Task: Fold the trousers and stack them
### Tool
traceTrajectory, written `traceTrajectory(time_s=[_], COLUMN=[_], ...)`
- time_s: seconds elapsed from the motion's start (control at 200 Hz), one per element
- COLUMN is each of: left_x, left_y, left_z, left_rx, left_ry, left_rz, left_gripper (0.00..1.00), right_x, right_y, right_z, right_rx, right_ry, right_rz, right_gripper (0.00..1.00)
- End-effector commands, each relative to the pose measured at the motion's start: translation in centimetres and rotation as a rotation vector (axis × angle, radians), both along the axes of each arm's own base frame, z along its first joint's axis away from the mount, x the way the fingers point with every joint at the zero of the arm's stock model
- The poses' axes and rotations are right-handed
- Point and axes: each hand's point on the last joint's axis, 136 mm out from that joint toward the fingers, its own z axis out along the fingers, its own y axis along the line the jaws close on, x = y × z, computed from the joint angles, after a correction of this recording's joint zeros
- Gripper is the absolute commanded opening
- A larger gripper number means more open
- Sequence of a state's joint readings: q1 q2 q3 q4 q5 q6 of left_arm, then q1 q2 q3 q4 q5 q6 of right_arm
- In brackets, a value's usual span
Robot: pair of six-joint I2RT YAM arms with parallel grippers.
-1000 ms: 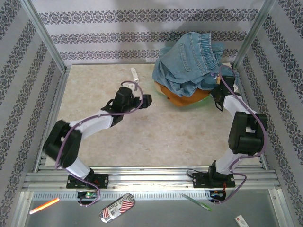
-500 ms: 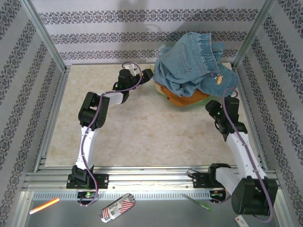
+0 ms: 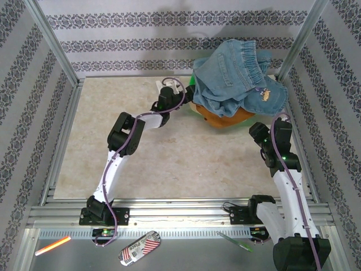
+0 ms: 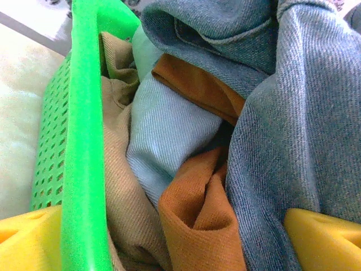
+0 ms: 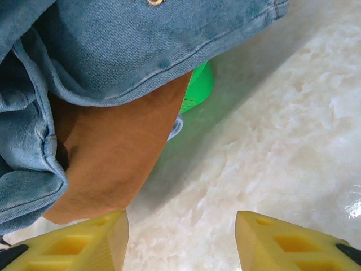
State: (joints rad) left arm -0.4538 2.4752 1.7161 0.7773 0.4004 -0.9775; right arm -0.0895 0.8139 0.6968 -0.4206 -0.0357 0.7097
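The trousers, faded blue jeans with a gathered waistband, lie heaped on top of a green basket at the back right of the table. In the left wrist view their denim lies over orange, pale blue and tan cloth. My left gripper stands open at the basket's left side, its yellow fingertips straddling the rim and the cloth. Nearer the front, my right gripper has drawn back from the pile. It hangs open over bare table, with the jeans' hem above it.
An orange garment hangs out of the basket's near side, seen close as orange cloth. Metal frame posts and patterned walls close in the table. A packet, a pen and an orange marker lie on the front ledge.
My left arm has swung from mid-table to the basket's left rim. My right gripper has opened, let go of the jeans and pulled back toward the front. The pile has shifted slightly.
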Motion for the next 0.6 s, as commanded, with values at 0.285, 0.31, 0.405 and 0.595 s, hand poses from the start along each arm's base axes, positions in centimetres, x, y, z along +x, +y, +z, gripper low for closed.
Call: traceTrajectory(time_s=[0.285,0.31,0.405,0.595], left_x=[-10.9,-11.0,-10.8,-11.6], left_y=[-14.1,-13.9,-11.5,-2.1], left_z=[3.6,3.6,3.8,5.6], left_rx=[-0.086,-0.078,-0.066,-0.066], left_ry=[-0.137,-0.138,-0.136,-0.132], left_rz=[-0.268,-0.264,-0.217,-0.093], left_gripper=[0.95,0.95,0.95,0.97], right_x=[-0.4,-0.4,-0.2,-0.1], right_y=[0.6,0.8,1.5,-1.5], right_z=[-3.8,-4.1,-6.0,-9.4], right_rx=[0.041,0.05,0.066,0.009], right_ry=[0.103,0.109,0.154,0.253], right_rz=[-0.007,-0.003,0.003,-0.126], right_gripper=[0.04,0.04,0.06,0.36])
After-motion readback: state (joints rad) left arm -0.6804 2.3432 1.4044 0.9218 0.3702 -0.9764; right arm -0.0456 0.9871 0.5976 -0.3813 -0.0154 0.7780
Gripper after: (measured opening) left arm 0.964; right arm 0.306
